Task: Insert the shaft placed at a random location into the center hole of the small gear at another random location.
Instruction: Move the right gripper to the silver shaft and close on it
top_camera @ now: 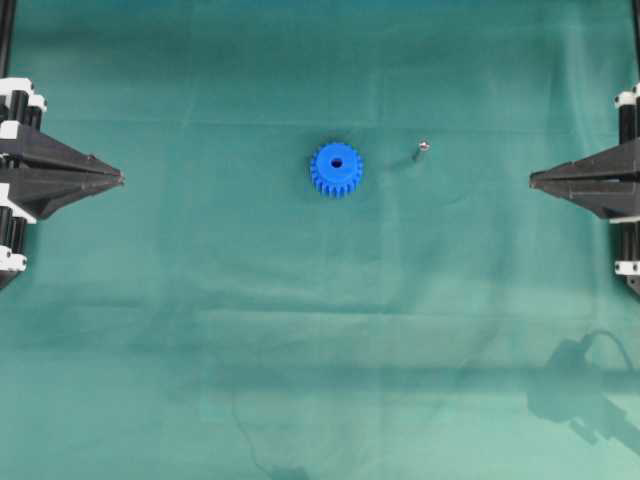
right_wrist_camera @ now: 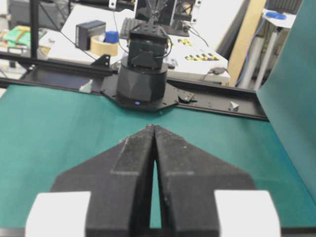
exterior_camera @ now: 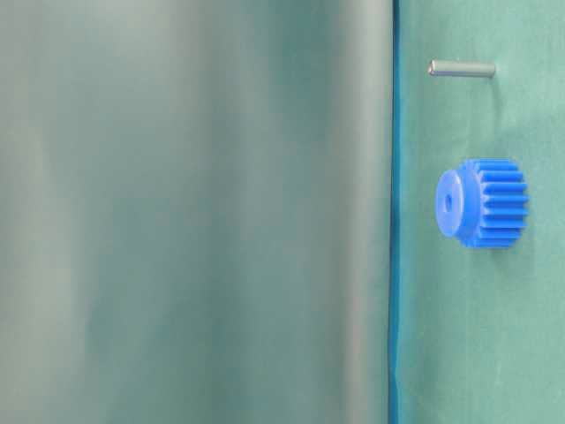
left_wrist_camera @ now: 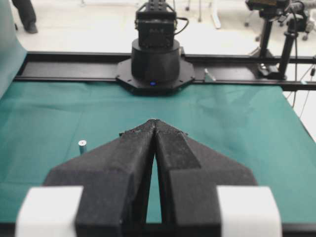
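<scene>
So nothing is picked up yet: both arms' fingers are closed and empty. You next open the right gripper (top_camera: 533, 181) over the shaft (top_camera: 421, 149), just beside the small gear (top_camera: 336, 169).

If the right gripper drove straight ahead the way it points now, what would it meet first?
Probably nothing close. The right gripper, fingers shut, points left across the green cloth. The shaft stands off that line. The small gear lies roughly on it, but the gripper's height over the cloth is unclear.

No readable text, labels, brands or numbers in any view; background clutter in the wrist views too blurred to read.
</scene>
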`<act>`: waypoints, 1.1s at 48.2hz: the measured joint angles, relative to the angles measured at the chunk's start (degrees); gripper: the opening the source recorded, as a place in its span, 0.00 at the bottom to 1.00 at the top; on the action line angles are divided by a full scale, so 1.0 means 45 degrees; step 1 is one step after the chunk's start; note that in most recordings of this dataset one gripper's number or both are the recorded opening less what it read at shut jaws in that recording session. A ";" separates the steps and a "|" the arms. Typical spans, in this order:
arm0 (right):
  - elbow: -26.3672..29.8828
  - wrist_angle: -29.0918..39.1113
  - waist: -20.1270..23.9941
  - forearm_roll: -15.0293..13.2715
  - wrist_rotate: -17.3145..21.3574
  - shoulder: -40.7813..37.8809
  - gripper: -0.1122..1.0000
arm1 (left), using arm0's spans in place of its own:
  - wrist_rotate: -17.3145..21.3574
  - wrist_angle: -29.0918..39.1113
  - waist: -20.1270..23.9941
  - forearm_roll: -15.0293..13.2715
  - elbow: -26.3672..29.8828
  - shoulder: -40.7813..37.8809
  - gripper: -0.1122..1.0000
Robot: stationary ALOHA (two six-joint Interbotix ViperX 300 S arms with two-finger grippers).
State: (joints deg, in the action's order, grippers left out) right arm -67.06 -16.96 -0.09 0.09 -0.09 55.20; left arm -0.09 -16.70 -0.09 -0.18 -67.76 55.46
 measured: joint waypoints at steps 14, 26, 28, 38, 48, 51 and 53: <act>-0.0156 0.0000 -0.1563 0.0000 0.0039 -0.1152 0.10 | 0.0254 0.0313 0.0059 -0.0371 0.0000 0.0215 0.10; -0.0273 -0.1191 -0.2480 0.0254 0.0176 -0.4375 0.24 | 0.0234 0.0352 0.0039 -0.0371 0.0000 0.0215 0.10; -0.0273 -0.1445 -0.2598 0.0371 0.0176 -0.4980 0.34 | 0.0234 0.0352 0.0059 -0.0371 0.0000 0.0215 0.10; -0.0195 -0.3691 -0.3496 0.0840 0.0195 -0.8379 0.77 | 0.0195 0.0391 0.0059 -0.0371 0.0000 0.0234 0.10; 0.0332 -0.5449 -0.3789 0.0996 0.0176 -1.1426 0.70 | 0.0156 0.0469 0.0059 -0.0371 -0.0020 0.0234 0.10; 0.0527 -0.5664 -0.3789 0.1016 0.0176 -1.2090 0.70 | 0.0156 0.0469 0.0059 -0.0371 0.0000 0.0234 0.10; 0.0625 -0.5723 -0.3789 0.1055 0.0176 -1.2441 0.70 | 0.0156 0.0469 0.0059 -0.0391 -0.0020 0.0234 0.10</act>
State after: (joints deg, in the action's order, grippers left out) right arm -64.25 -42.71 -17.14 4.83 0.70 -0.79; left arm 0.62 -14.59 0.18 -1.93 -67.85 56.51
